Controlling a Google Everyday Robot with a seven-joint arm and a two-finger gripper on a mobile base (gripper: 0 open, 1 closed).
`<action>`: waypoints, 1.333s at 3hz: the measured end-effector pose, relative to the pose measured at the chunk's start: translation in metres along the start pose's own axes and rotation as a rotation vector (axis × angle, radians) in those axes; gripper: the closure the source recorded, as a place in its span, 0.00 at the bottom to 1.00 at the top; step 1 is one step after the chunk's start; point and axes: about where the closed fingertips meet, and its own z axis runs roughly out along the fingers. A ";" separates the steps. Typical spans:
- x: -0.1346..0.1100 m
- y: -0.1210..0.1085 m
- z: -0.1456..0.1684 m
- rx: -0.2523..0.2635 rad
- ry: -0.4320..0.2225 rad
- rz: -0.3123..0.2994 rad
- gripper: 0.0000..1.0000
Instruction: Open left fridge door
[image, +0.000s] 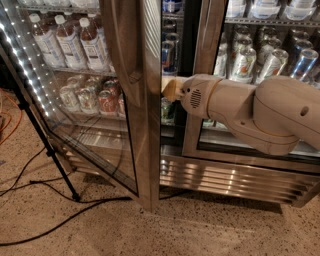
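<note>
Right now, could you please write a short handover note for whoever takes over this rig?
Claw: at the opening edge of the left fridge door, about mid-height, in the gap between door and fridge.
Left fridge door: partly open, swung out toward the camera. The right door is closed.
Done: door is off the cabinet and ajar.
Left: swing it wider, probably by pushing the edge outward.
Watch: a black stand and cables sit on the floor on the door's outer side.

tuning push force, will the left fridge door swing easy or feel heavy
Likely heavy: the left fridge door is tall glass in wide steel framing. Being rigid, it should swing rather than flex. The gripper sits at its free edge, probably giving good leverage.
</note>
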 end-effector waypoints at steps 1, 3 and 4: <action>-0.004 0.044 -0.001 -0.124 0.030 0.059 1.00; -0.007 0.067 0.002 -0.171 0.024 0.062 1.00; -0.013 0.109 0.001 -0.229 0.016 0.091 1.00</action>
